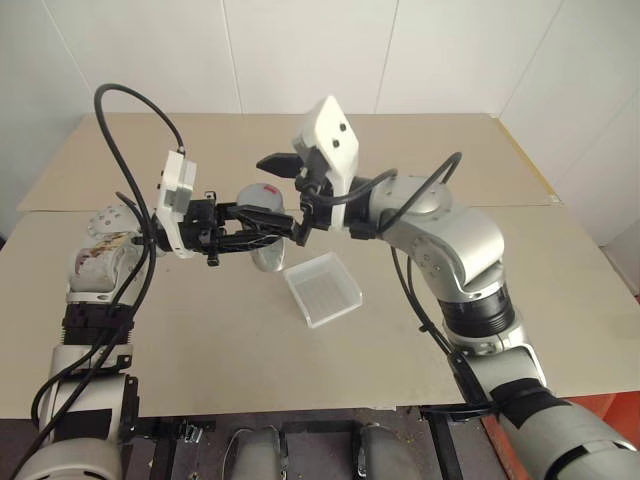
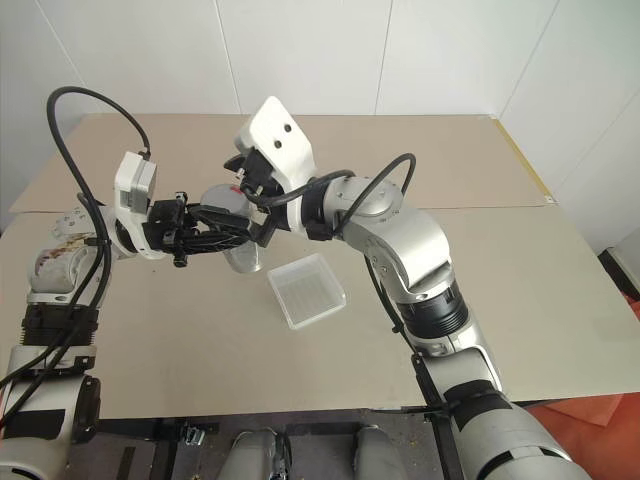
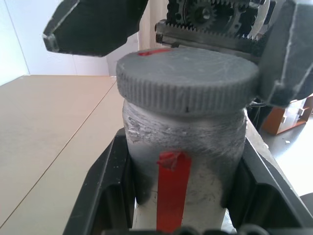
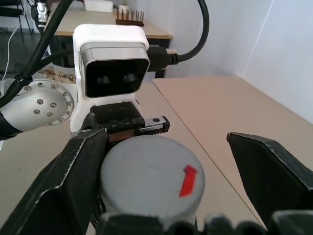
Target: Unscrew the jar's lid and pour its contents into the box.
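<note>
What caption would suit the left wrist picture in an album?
Left gripper clamps the jar upright while the right gripper's open fingers straddle its grey lid.

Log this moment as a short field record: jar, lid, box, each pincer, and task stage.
jar: upright, held above the table
lid: still on the jar, red mark on top
box: on the table, below and right of the jar, looks empty
left pincer: shut on jar body
right pincer: open, fingers either side of the lid, not yet closed
stage: unscrewing not begun
</note>
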Controlling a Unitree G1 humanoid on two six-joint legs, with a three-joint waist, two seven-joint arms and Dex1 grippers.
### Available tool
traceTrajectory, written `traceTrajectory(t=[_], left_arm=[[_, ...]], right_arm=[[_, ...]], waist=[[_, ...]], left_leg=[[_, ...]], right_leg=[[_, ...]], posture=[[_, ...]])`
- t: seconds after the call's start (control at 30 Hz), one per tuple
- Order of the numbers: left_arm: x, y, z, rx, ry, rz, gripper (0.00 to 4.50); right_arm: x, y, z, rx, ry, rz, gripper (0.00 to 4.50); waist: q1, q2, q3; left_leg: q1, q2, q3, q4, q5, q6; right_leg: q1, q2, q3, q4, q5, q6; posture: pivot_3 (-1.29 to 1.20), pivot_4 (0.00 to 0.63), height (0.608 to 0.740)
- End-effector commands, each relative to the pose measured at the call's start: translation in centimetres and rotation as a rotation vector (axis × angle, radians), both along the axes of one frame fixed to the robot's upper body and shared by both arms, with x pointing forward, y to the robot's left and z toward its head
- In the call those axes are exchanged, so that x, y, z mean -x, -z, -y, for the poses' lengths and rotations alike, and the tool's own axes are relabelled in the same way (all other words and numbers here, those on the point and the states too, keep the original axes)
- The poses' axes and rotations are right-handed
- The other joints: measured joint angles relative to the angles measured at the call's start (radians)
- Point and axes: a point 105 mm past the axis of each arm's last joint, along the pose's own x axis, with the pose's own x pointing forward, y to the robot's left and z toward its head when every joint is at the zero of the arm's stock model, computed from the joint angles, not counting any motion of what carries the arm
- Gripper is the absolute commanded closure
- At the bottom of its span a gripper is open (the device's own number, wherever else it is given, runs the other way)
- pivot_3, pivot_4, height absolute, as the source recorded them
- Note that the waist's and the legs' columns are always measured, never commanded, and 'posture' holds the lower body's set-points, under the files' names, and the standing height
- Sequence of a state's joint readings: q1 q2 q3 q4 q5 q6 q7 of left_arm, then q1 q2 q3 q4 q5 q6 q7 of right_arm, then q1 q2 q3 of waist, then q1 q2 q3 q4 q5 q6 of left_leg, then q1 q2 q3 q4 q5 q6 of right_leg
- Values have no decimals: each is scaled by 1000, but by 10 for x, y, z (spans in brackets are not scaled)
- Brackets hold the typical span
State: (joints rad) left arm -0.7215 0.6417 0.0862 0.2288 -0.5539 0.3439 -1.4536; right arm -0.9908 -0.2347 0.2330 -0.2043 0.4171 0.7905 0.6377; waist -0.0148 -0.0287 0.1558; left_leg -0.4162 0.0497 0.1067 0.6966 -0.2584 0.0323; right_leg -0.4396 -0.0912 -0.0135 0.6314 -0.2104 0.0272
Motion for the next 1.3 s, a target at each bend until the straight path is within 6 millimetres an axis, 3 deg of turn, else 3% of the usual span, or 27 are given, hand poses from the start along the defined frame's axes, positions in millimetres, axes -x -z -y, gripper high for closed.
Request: traceTrajectory(t=[0.03,0.33,1.1,1.3], left_arm=[[4,-13,-4,2,5,59,2507],[5,-14,-6,-4,1,60,2507],[6,-11,-4,-7,13,43,2507],[4,-10,-4,-5,7,42,2507]], right_arm=[[0,-15,17,-41,22,58,0],[-4,-10,41,-21,64,48,0],[-2,-8,52,-32,97,32,0],[16,-7,56,-23,-21,6,0]], waist=[[0,0,0],[0,0,0],[0,0,0],[2,0,0]], left_leg=[[0,0,0,0,0,0],[0,0,0,0,0,0],[0,0,0,0,0,0],[0,0,0,0,0,0]], right_leg=[[0,0,0,0,0,0],[0,0,0,0,0,0],[0,0,0,-1,0,0],[0,0,0,-1,0,0]], posture=[[0,150,740],[0,150,740],[0,150,740],[0,150,740]])
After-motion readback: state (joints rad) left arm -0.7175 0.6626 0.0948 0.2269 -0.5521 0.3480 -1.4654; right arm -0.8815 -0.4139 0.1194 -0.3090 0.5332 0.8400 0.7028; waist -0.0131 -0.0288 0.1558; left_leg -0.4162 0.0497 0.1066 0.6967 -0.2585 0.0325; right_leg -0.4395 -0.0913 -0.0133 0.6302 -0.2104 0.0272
